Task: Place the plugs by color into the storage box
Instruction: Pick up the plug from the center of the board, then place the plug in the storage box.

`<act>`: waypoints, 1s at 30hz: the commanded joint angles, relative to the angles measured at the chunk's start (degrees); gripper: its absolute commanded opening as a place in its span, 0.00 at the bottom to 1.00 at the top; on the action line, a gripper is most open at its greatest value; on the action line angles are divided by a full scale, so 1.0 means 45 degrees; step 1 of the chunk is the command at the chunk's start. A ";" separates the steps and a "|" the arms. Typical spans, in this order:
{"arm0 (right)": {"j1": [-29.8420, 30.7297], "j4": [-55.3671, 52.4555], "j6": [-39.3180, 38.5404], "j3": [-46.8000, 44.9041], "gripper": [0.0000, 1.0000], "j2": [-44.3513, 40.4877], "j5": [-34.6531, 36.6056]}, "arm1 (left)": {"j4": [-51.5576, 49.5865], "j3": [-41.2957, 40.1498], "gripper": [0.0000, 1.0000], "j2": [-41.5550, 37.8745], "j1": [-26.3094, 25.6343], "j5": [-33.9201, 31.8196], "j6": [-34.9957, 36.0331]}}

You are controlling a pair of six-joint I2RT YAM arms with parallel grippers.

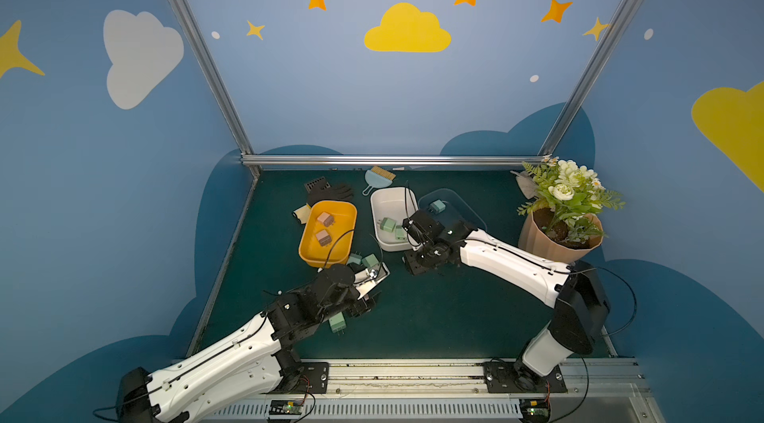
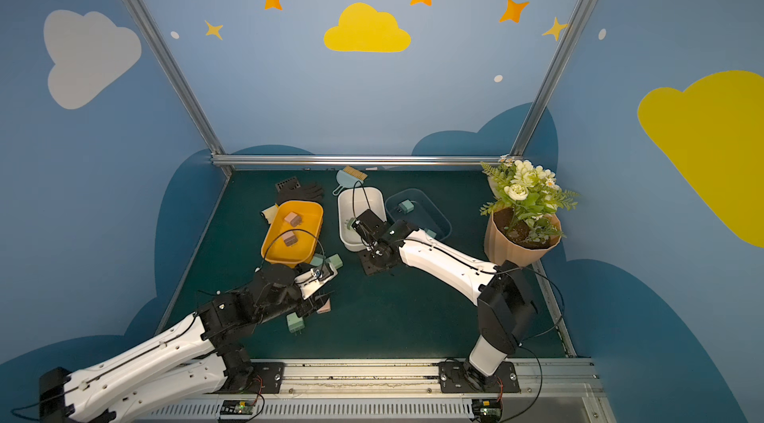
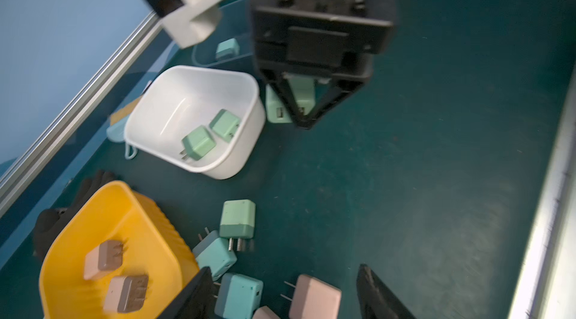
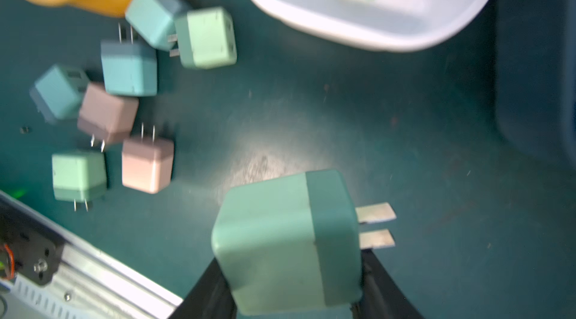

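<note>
Mint-green rounded plastic plug (image 4: 286,242) sits clamped in the right gripper (image 3: 307,114) near the white plastic tub (image 3: 174,108); left gripper (image 3: 284,272) gapes wide, seemingly empty.

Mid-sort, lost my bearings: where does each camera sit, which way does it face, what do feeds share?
Top views: stereo head high over the near rail, looking down toward the back wall; left arm, right arm show.
Left wrist: on the left arm, facing across the table at the right tool clamping a mint plug; own left tool open.
Right wrist: on the right arm, looking down at loose plugs; its fingers show.
Shared: every view shows the white bin and yellow bin.
</note>
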 commanded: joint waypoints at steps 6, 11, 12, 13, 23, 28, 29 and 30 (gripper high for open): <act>-0.1539 -0.0137 -0.1164 0.3440 0.39 0.2473 -0.0146 | 0.1678 0.1385 0.76 0.1997 0.2361 0.1924 -0.1652; -0.2084 -0.0144 -0.1280 0.5214 0.39 0.3999 0.0122 | 0.1598 0.2852 0.76 0.3851 0.3240 0.3012 -0.1607; -0.2230 -0.0173 -0.1319 0.5563 0.39 0.4337 0.0153 | 0.1704 0.3048 0.76 0.4154 0.3409 0.3285 -0.1622; -0.2342 -0.0215 -0.1337 0.5895 0.39 0.4625 0.0155 | 0.1841 0.3236 0.76 0.4459 0.3538 0.3546 -0.1664; -0.2713 0.0423 -0.1808 0.7832 0.42 0.6990 0.1278 | 0.2426 0.4992 0.74 0.7220 0.4514 0.5529 -0.1795; -0.2695 0.0489 -0.1619 0.8197 0.47 0.7473 0.1129 | 0.2991 0.4623 0.74 0.7198 0.4777 0.5895 -0.1942; -0.2693 0.0532 -0.1593 0.8197 0.48 0.7484 0.1128 | 0.3053 0.4533 0.74 0.7149 0.4810 0.5856 -0.1892; -0.2693 0.0562 -0.1596 0.8197 0.50 0.7478 0.1095 | 0.3075 0.4496 0.75 0.7095 0.4829 0.5827 -0.1900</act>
